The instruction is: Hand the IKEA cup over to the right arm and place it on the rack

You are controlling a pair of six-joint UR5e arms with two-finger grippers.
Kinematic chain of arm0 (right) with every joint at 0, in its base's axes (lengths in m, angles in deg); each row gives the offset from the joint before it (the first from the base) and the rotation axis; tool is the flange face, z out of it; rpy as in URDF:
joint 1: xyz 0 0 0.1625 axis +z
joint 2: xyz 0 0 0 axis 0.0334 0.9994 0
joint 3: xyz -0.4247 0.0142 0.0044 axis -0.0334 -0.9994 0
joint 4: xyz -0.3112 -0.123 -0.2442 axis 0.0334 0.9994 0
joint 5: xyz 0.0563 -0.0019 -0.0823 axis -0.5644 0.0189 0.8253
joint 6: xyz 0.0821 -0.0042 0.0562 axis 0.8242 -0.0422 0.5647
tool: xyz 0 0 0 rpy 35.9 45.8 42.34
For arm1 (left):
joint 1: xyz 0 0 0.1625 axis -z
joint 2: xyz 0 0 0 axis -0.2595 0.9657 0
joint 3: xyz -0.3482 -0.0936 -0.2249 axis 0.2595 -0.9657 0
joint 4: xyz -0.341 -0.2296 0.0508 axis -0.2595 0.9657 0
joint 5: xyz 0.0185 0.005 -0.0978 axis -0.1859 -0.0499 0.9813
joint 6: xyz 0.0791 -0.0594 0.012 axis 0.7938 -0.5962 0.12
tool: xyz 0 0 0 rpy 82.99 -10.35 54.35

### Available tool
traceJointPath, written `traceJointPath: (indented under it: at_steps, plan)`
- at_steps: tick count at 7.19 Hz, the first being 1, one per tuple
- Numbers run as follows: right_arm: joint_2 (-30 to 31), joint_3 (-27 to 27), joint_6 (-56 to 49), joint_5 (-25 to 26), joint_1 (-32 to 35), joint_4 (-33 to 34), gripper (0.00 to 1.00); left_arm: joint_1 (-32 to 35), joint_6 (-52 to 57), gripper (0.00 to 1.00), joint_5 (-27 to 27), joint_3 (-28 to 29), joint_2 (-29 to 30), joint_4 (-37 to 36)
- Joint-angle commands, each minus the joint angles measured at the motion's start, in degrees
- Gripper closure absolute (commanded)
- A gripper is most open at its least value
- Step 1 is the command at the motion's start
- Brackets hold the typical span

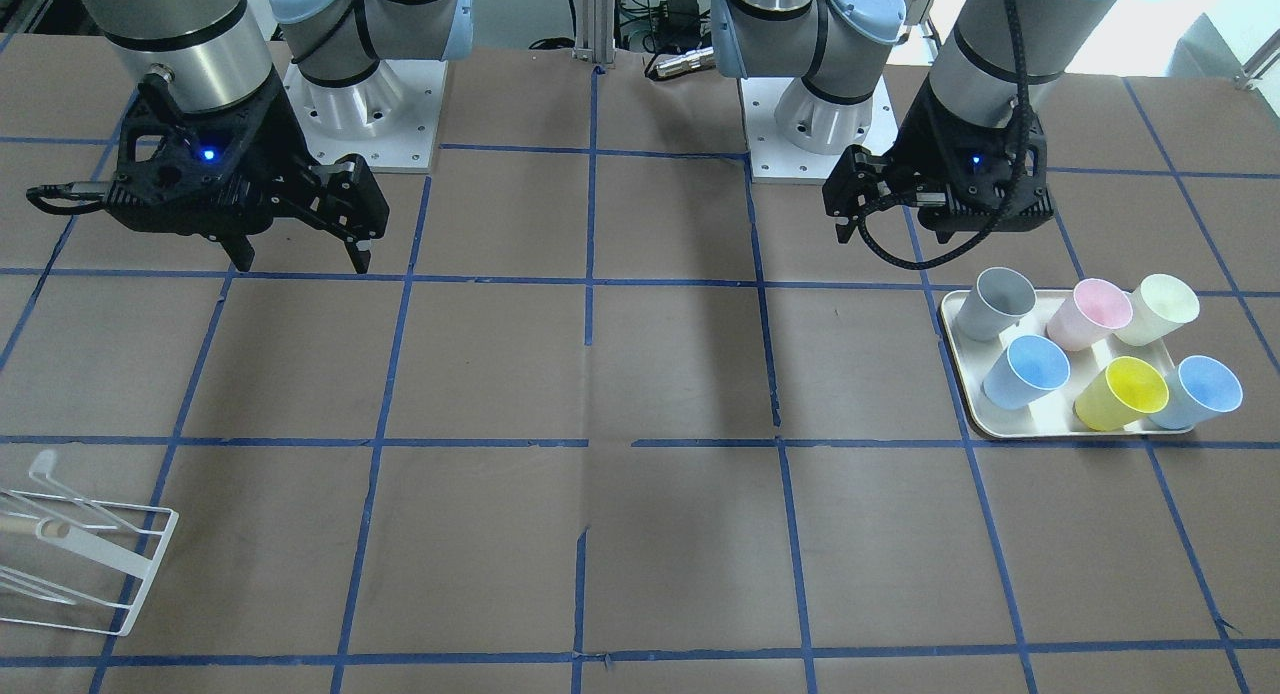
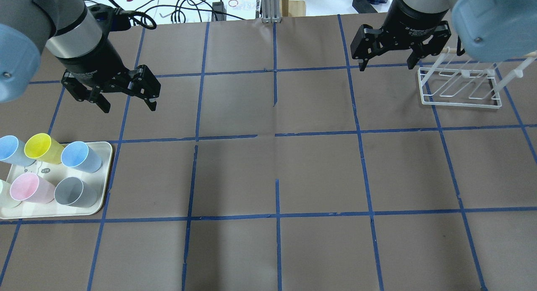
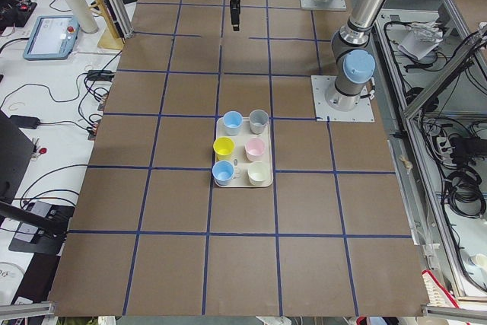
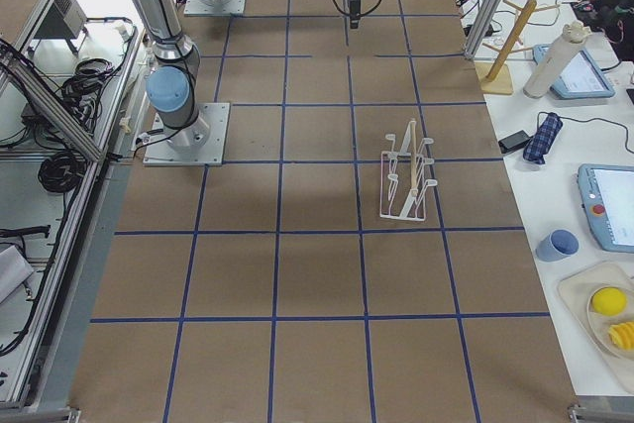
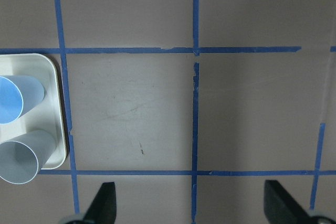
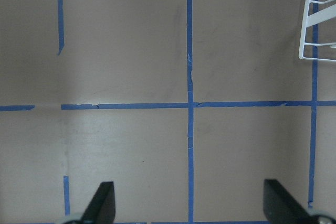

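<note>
The fingers (image 2: 149, 94) of the left gripper (image 2: 128, 104) hang spread and empty, near the cream tray (image 2: 105, 173); the right gripper (image 2: 391, 61) is likewise spread and empty, high above the table; the IKEA cup (image 2: 82, 157) stands upright in the tray corner nearest the left gripper, beside the yellow cup (image 2: 42, 148) and grey cup (image 2: 75, 192); its pale blue twin (image 2: 11, 149) stands farther off. It looks light, thin-walled and smooth, probably slippery on its taper; a pinch across the wall near the rim should leave the base free for the right gripper.
</note>
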Motion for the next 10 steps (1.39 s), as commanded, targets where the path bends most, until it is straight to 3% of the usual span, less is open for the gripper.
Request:
traceJointPath:
  at_steps: [1,4,7,10]
  plan:
    - [0.0,-0.1,-0.3,0.1,-0.1,-0.1,0.0,-3.8,4.4,0.0,0.2,1.1,1.1,-1.2]
    - [0.3,-0.1,-0.2,0.8,-0.1,0.3,0.0,-13.2,16.5,0.0,0.1,0.6,1.6,-3.3]
    - [0.4,-0.1,-0.2,0.9,-0.1,0.0,0.0,-23.7,35.8,0.0,0.4,-0.1,6.0,-9.9]
    - [0.6,-0.1,-0.3,0.7,-0.1,-0.1,0.0,-27.2,47.6,0.0,0.2,-4.5,10.2,-18.9]
